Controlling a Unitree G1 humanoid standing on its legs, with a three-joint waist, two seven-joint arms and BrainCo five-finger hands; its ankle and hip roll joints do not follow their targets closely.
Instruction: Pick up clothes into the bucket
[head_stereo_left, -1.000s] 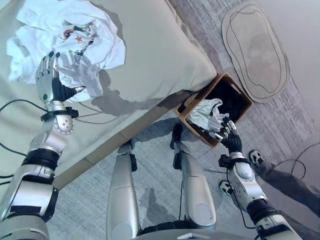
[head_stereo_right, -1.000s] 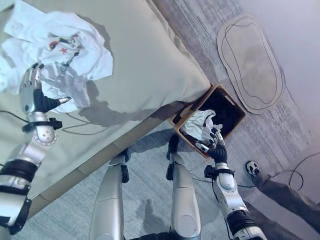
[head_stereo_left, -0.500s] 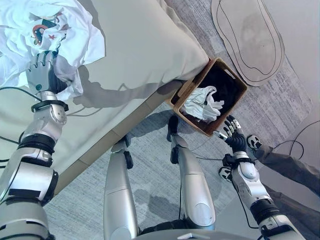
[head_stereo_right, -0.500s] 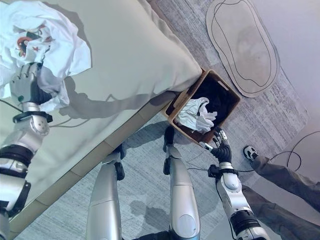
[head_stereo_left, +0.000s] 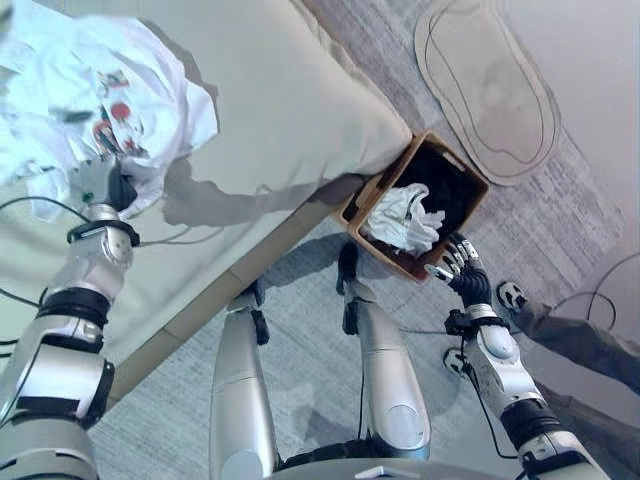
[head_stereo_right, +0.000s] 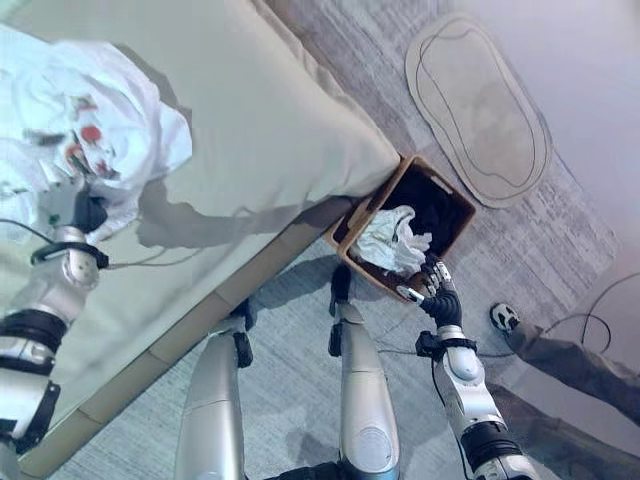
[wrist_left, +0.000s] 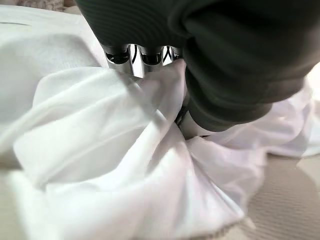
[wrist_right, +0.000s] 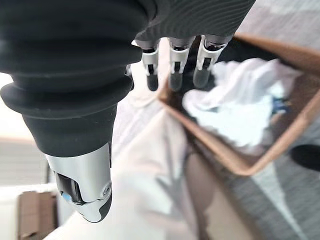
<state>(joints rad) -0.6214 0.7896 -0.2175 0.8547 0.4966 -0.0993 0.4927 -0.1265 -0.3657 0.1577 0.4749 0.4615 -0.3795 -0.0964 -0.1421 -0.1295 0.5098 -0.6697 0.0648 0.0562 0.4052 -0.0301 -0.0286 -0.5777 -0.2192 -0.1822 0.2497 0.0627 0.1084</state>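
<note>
The white printed T-shirt (head_stereo_left: 95, 95) lies crumpled on the bed (head_stereo_left: 290, 110), well away from the brown basket (head_stereo_left: 470, 185) at the bed's corner, which already holds white clothes (head_stereo_left: 405, 218). The left hand (head_stereo_left: 100, 185) seems closed on the shirt's fabric, its fingers buried in folds. The right hand (head_stereo_left: 460, 272), fingers relaxed, hovers by the basket rim. Gather plenty of cloth, lift clear of the bed, then carry.

Head stereo pair looks steeply down, sharing bed (head_stereo_left: 300, 110) and basket (head_stereo_left: 465, 185); wrist cameras close.
</note>
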